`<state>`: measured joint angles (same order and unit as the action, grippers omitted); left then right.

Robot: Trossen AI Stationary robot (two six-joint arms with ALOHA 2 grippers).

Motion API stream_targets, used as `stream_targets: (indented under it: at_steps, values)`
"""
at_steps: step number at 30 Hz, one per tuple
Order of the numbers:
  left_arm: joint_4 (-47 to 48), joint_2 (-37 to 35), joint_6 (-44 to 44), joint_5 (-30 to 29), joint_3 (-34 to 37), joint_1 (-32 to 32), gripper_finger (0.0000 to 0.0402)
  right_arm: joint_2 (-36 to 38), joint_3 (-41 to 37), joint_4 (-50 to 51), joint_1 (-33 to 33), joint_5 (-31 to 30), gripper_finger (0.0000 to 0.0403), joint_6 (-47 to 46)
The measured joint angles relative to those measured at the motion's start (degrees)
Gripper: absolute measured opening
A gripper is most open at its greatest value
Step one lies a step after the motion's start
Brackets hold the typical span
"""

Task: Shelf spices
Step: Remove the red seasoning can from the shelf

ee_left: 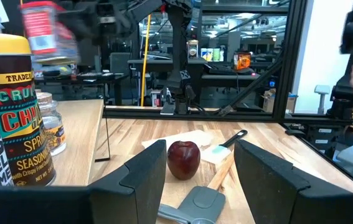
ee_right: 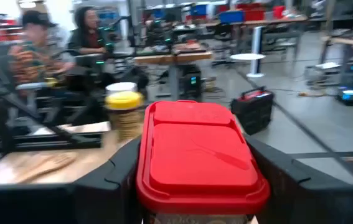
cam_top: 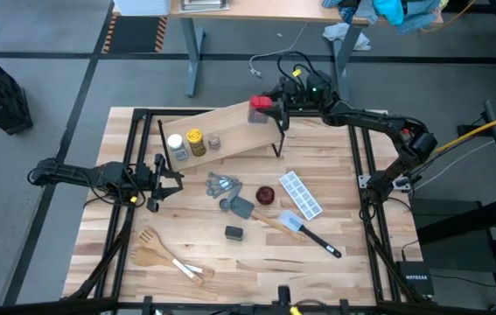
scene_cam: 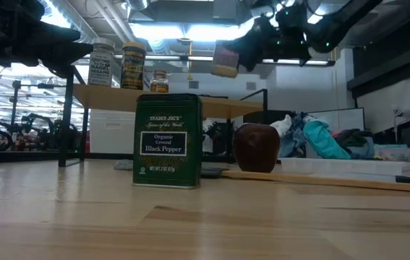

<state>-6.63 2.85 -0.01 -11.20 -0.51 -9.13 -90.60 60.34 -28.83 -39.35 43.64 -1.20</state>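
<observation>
The light-wood shelf (cam_top: 226, 127) stands slantwise at the table's far side. On its left part stand the white-capped jar (cam_top: 175, 143), the yellow-capped jar (cam_top: 195, 138) and the tiny jar (cam_top: 214, 141). My right gripper (cam_top: 269, 105) is shut on the red square tin (cam_top: 258, 106), above the shelf's right end. The dark green pepper tin (scene_cam: 167, 141) stands upright on the tabletop, near the middle (cam_top: 234, 232). My left gripper (cam_top: 162, 179) waits open, raised over the table's left, in front of the shelf. My right gripper pinches the red tin between its two fingers (ee_right: 117, 177), on opposite side walls just below the red lid (ee_right: 198, 152). The fingers come about level from the table's right side. The tin is lifted clear, above the plank (scene_cam: 226, 61).
Grey measuring spoons (cam_top: 221, 185), a grey spatula (cam_top: 241, 207), the round dark-red apple (cam_top: 265, 194), a clear tray (cam_top: 301, 194) and a dark-handled brush (cam_top: 316, 234) lie mid-table. Wooden utensils (cam_top: 156, 254) lie near left. Black frame bars run along both sides. People sit beyond the table.
</observation>
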Motion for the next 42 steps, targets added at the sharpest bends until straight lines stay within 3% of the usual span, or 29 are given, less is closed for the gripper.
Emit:
stream_targets:
  at_steps: [10, 21, 34, 38, 42]
  values:
    - [0.0, 0.0, 0.0, -0.4, 0.0, 0.0, 0.0182, 7.4, 0.0, 14.1, 14.9, 1.7, 0.0214, 4.9]
    - [0.0, 0.0, -2.7, -0.4, 0.0, 0.0, 0.0182, 7.7, 0.0, 26.9, 34.9, -25.0, 0.0214, 8.9]
    - [0.2, 0.0, -4.5, -0.4, 0.0, 0.0, 0.0182, 6.9, -0.2, 33.4, 51.8, -48.5, 0.0214, -3.8]
    - [0.2, 0.0, -4.5, -0.4, 0.0, 0.0, 0.0182, 6.6, -4.6, 30.1, 55.4, -53.5, 0.0214, -9.0]
    - [0.2, 0.0, -4.5, -0.4, 0.0, 0.0, 0.0182, 5.3, -11.5, 17.3, 56.3, -55.0, 0.0214, -12.1]
